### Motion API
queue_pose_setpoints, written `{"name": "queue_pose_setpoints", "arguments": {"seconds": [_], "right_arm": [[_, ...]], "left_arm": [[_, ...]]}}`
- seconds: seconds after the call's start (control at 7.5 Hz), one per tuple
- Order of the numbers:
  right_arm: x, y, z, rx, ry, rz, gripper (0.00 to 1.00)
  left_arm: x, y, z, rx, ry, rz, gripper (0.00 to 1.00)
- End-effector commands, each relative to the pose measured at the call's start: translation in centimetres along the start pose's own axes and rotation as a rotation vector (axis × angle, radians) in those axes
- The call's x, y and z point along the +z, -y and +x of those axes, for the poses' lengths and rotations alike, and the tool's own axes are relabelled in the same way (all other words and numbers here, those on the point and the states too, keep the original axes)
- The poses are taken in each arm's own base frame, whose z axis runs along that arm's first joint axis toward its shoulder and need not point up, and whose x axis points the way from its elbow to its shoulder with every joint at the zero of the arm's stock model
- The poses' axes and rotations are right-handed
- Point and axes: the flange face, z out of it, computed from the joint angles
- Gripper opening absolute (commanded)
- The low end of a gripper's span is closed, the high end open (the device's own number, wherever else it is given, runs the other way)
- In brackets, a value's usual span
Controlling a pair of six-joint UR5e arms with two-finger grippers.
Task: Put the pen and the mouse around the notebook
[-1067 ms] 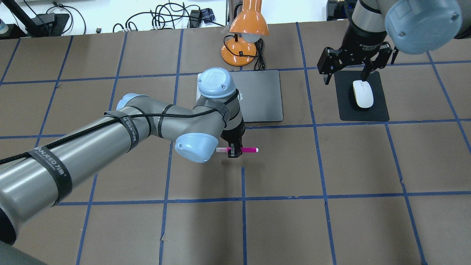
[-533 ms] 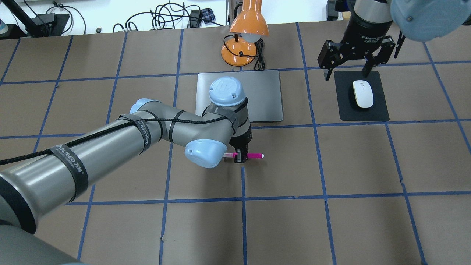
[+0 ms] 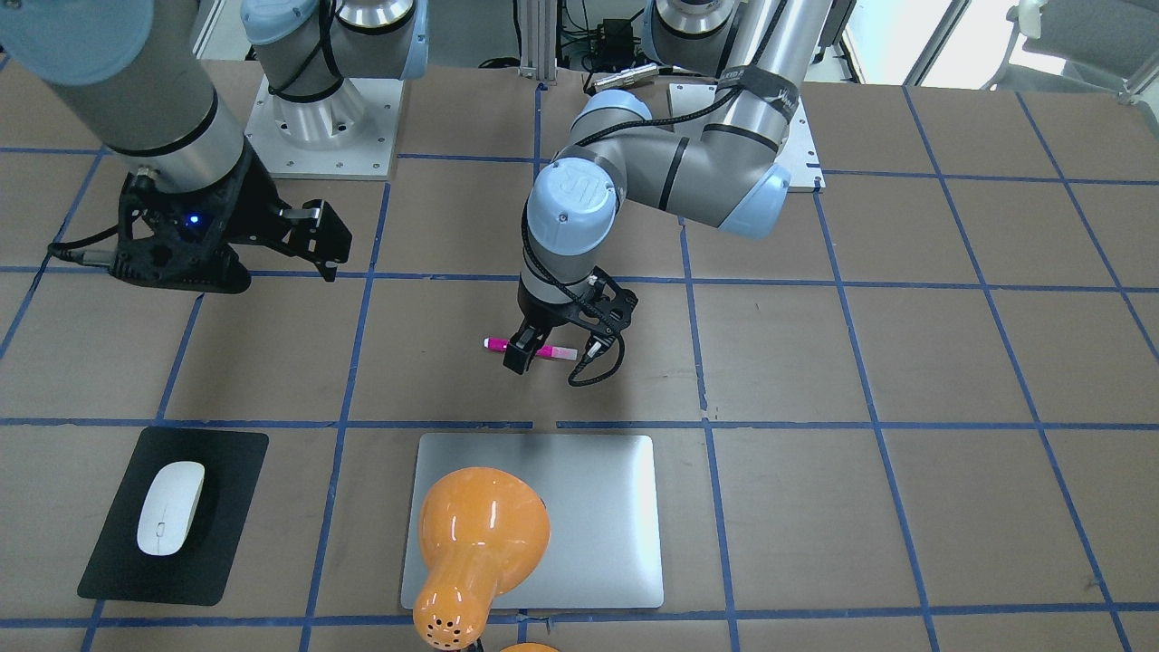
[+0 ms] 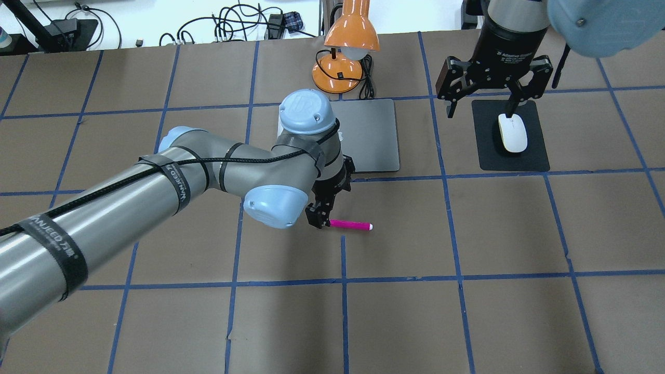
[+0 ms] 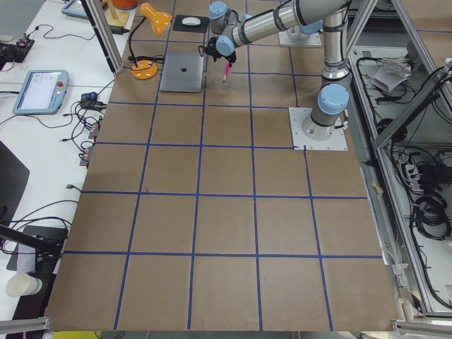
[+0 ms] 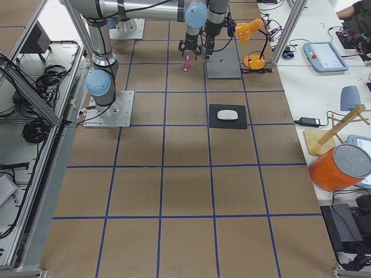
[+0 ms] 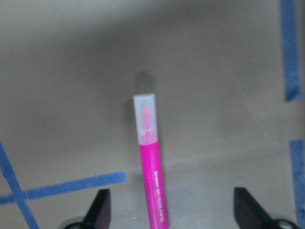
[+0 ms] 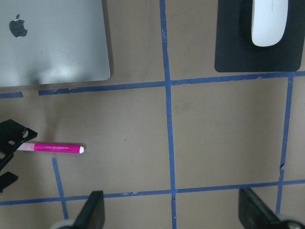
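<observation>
— Which way does the pen (image 4: 350, 225) point?

— It lies flat on the surface (image 4: 467, 234). Its long axis runs side to side across the robot's front, roughly parallel to the near edge of the notebook (image 4: 371, 135). The small white tip points to the robot's right and the pale capped end to its left.

— And against half a second ago?

— Then the left hand (image 7: 174, 210) pinched the pen about mid-length. Now its fingers have spread and let go, and the wrist has turned in place and risen a little. The pen sits slightly nearer the robot, and its white tip has barely shifted sideways. The right hand (image 4: 481, 106) has drifted a little towards the notebook. The mouse (image 4: 513, 133) has not moved on the black mat (image 4: 488, 153).

— Where is the pen relative to the left hand?

— It is under it. In the wrist view the magenta barrel runs up between the two spread fingers with a gap on each side. From overhead, one finger covers the pale end.

— And relative to the notebook?

— It is on the robot's side, opposite the middle of the notebook's near edge, across a blue tape line (image 4: 400, 178), not touching.

— The right hand?

— It is spread wide, hanging high over bare table on the robot's side of the mat, holding nothing.
</observation>
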Motion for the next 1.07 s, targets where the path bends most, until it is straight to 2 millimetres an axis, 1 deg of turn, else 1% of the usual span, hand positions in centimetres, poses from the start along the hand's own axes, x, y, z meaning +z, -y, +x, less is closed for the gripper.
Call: {"name": "queue_pose_setpoints", "arguments": {"seconds": [0.0,0.13,0.27,0.4,0.53,0.67,0.8,0.93], "right_arm": [[-3.3,-4.3,-1.5,-0.014,0.017,0.059,1.0],[-4.1,-4.8,-1.5,-0.02,0.022,0.087,1.0],[-4.2,-5.1,-1.4,-0.008,0.015,0.083,1.0],[-4.4,-5.0,-1.4,-0.004,0.012,0.088,1.0],[-3.9,-4.5,-1.3,-0.018,0.004,0.077,1.0],[-3.1,-4.1,-1.2,-0.03,0.011,0.059,1.0],[-3.2,-3.5,-1.2,-0.029,0.007,0.069,1.0],[-2.3,-1.7,-1.5,-0.03,0.007,0.049,1.0]], "left_arm": [[-6.9,1.7,-2.5,0.44,-0.031,0.043,1.0],[-10.4,3.9,-4.4,0.591,-0.03,0.081,1.0],[-13.9,6.2,-6.8,0.718,-0.014,0.079,1.0],[-17.0,8.3,-9.3,0.777,-0.002,0.074,1.0],[-19.9,10.6,-11.9,0.791,-0.013,0.096,1.0],[-22.5,13.1,-14.3,0.766,-0.011,0.162,1.0],[-24.0,13.9,-15.8,0.734,-0.012,0.19,1.0],[-24.2,13.8,-16.3,0.73,-0.008,0.186,1.0]]}}
